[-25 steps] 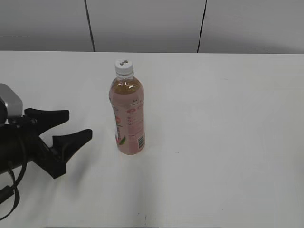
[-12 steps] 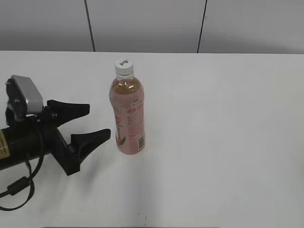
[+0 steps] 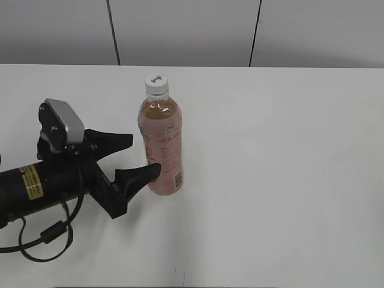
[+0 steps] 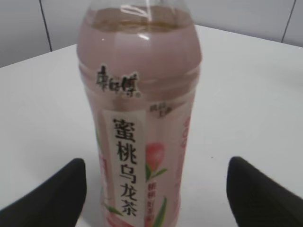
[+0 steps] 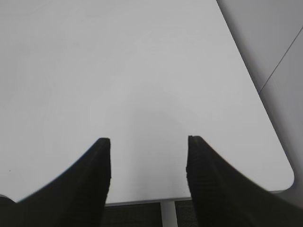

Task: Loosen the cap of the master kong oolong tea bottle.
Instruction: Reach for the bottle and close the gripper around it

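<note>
The master kong oolong tea bottle (image 3: 161,153) stands upright on the white table, with amber tea and a pink label. Its white cap (image 3: 156,84) with a small dark mark sits on top. My left gripper (image 3: 139,156) is open at the bottle's left side, its near fingertip at the bottle's lower front. In the left wrist view the bottle (image 4: 142,118) fills the middle, between the two spread black fingers (image 4: 52,196) of the left gripper (image 4: 154,189); the cap is out of that view. My right gripper (image 5: 149,142) is open and empty over bare table, and does not show in the exterior view.
The white table (image 3: 282,162) runs to a grey panelled wall at the back. In the right wrist view the table's front edge and rounded corner (image 5: 284,182) lie close below the gripper, with a table leg under it.
My left gripper has moved right along the table from the far left up to the bottle, staying open. The bottle has not moved.
</note>
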Robot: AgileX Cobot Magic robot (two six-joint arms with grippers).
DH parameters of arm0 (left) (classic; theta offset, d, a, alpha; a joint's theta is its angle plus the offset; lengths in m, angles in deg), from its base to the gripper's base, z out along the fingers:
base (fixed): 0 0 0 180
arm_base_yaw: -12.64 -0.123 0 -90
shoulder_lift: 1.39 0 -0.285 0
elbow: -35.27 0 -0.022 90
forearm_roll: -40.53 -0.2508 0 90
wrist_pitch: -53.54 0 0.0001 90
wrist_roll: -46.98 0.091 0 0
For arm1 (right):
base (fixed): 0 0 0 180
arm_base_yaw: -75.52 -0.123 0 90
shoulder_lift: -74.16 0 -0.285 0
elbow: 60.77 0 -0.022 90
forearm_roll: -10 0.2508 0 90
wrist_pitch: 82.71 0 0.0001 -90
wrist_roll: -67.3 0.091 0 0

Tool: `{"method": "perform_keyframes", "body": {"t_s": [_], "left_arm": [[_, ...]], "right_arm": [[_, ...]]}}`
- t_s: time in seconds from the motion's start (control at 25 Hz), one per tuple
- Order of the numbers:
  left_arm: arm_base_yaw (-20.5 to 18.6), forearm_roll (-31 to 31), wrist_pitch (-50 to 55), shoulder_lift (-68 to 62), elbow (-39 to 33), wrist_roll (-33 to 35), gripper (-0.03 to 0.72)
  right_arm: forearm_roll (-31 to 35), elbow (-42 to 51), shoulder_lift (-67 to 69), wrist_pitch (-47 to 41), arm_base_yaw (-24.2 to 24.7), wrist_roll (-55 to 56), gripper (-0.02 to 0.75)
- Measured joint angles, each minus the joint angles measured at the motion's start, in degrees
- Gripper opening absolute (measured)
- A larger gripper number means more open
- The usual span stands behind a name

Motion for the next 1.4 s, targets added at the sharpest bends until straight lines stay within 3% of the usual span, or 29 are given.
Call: {"method": "perform_keyframes", "body": {"t_s": [0.32,0.56,0.88,1.4], "left_arm": [[1.44,4.48,-0.06,-2.19,2.32,-0.14,0.552],[4.81,7.72,0.0,-2.78,3.16,-0.14,0.56],[5.21,11.03,0.0,-2.78,3.15,-0.14,0.588],[5.21,8.91,-0.1,-4.71,7.76,-3.6,0.588]], "right_arm": [[0.0,0.0,0.0,0.0,0.0,0.0,0.396],[0.0,0.0,0.0,0.04,0.0,0.0,0.396],[0.0,0.0,0.0,0.06,0.0,0.0,0.396],[0.0,0.0,0.0,0.34,0.0,0.0,0.396]]}}
